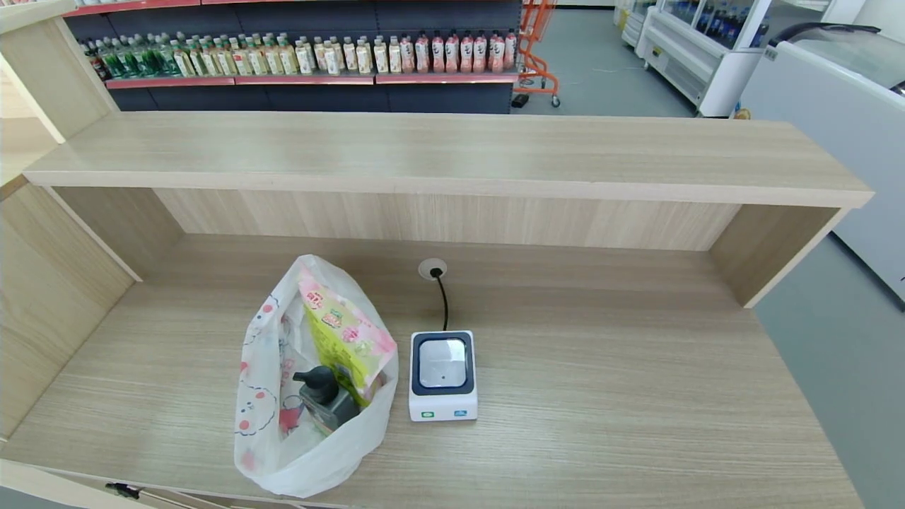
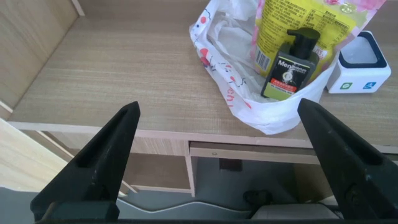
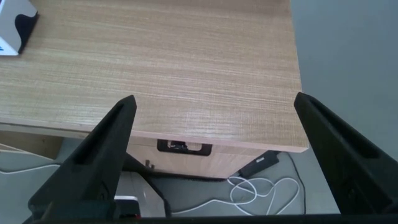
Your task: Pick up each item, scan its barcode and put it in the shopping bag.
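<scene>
Two grippers, left (image 2: pixel 217 163) and right (image 3: pixel 214 163), hang spread wide, gripping nothing, off the wooden counter's (image 1: pixel 601 396) near edge. One white cartoon-printed shopping bag (image 1: pixel 258 413) stands on the counter holding two items: a dark pump bottle (image 1: pixel 327 399) with a white-lettered label, and a yellow-green snack pouch (image 1: pixel 343 332). One barcode scanner (image 1: pixel 442 378) sits just beside the bag.

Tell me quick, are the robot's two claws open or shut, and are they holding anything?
Black two-fingered left gripper: open, holding nothing.
Black two-fingered right gripper: open, holding nothing.
</scene>
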